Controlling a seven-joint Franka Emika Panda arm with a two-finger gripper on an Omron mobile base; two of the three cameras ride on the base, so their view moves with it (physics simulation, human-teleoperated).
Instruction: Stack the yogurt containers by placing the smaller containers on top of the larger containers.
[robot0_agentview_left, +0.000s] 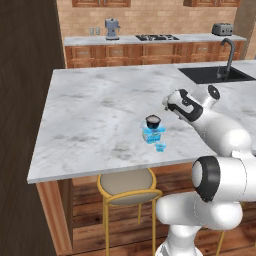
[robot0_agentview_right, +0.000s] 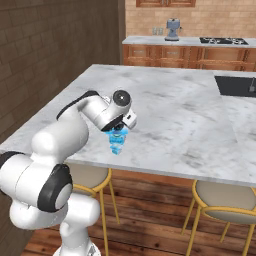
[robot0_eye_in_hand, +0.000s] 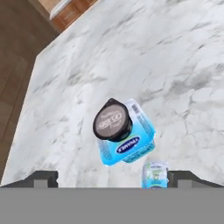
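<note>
The dark round cup (robot0_eye_in_hand: 112, 123) sits on top of the squarish light-blue tub (robot0_eye_in_hand: 131, 146), which stands on the marble counter (robot0_agentview_left: 90, 115) near its front edge. The tiny light-blue cup (robot0_eye_in_hand: 154, 173) stands on the counter just beside the tub, on the front-edge side. The gripper (robot0_eye_in_hand: 113, 178) hangs above the stack, jaws wide apart and holding nothing.

Home kitchen, rendered: grey-veined white marble island counter (robot0_agentview_left: 95, 115) w/ black sink basin (robot0_agentview_left: 212, 75) & curved dark faucet (robot0_agentview_left: 228, 54) sitting in front, wooden base cabinets (robot0_agentview_left: 150, 54), black gas hob (robot0_agentview_left: 157, 37), grey coffee machine (robot0_agentview_left: 112, 29), silver toaster (robot0_agentview_left: 222, 29) lining the back wall, yellow-framed round stool (robot0_agentview_left: 127, 187) tucking under.
</note>
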